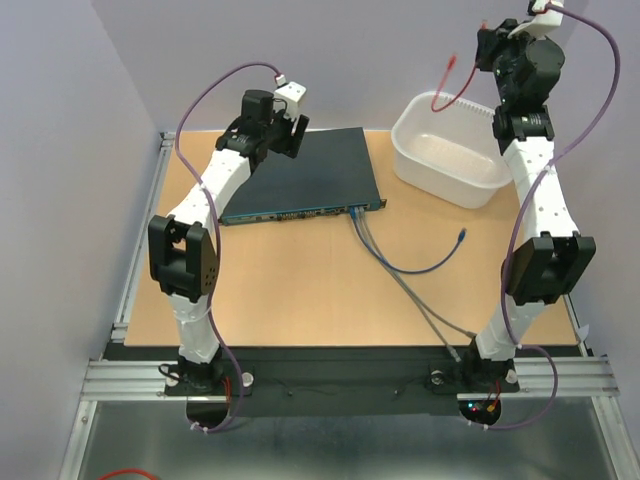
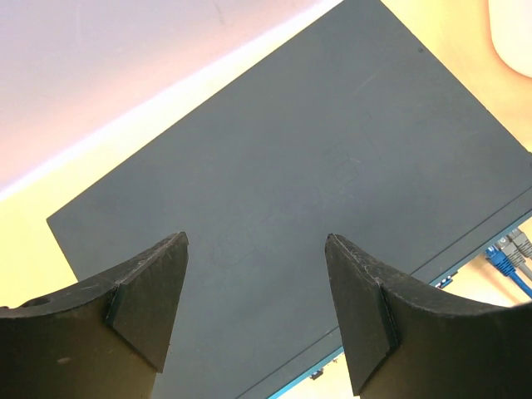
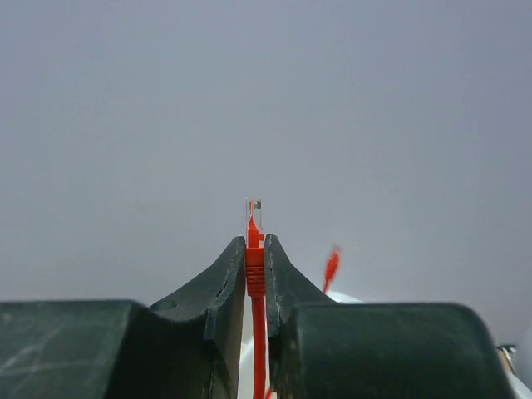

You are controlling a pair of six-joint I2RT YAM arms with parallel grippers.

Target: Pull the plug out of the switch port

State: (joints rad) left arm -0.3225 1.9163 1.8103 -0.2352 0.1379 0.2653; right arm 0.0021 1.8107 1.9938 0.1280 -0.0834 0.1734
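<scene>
The switch [image 1: 300,175] is a flat dark box lying across the back of the table, its sockets facing the near side. My left gripper [image 1: 288,128] hovers over the middle of its back edge, open, with only the dark lid [image 2: 332,166] showing between the fingers [image 2: 150,291]. A blue plug [image 2: 501,256] and a grey plug [image 2: 522,245] sit in ports at the right end [image 1: 357,211]. My right gripper [image 1: 487,48] is raised high at the back right, shut on a red plug [image 3: 254,249] whose clear tip sticks out above the jaws.
A white tub [image 1: 450,150] stands right of the switch, under the right gripper. The red cable [image 1: 445,88] hangs down toward it, its other plug [image 3: 331,268] dangling. A blue cable's loose end [image 1: 461,236] lies on the table; a grey cable [image 1: 420,305] runs to the near edge.
</scene>
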